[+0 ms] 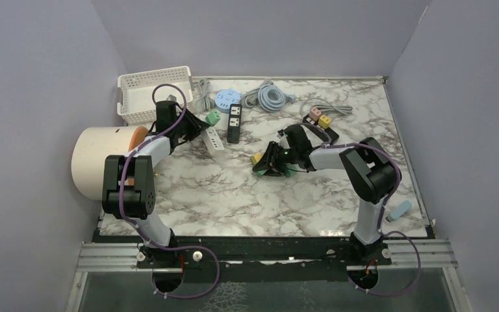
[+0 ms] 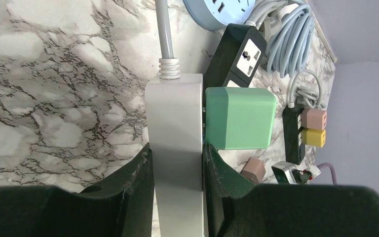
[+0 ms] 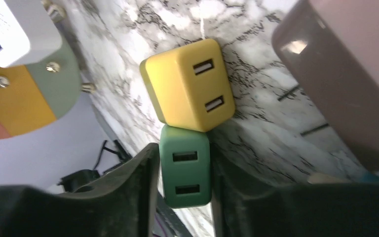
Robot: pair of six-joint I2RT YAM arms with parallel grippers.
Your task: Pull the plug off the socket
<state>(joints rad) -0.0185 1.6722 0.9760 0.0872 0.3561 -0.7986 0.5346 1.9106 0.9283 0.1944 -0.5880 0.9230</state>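
L gripper clamping white strip, green plug sitting at 3 o'clock | R gripper flanking dk-green adapter, yellow adapter touching at 12

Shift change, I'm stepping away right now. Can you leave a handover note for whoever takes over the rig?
Left gripper: jaws shut on the white power strip, holding its end.
The light green plug is still seated in that strip's side.
Right gripper: jaws flank a dark green charger lying against a yellow charger; grip unclear.
Done: strip secured.
Left to do: grasp the light green plug and pull it out.
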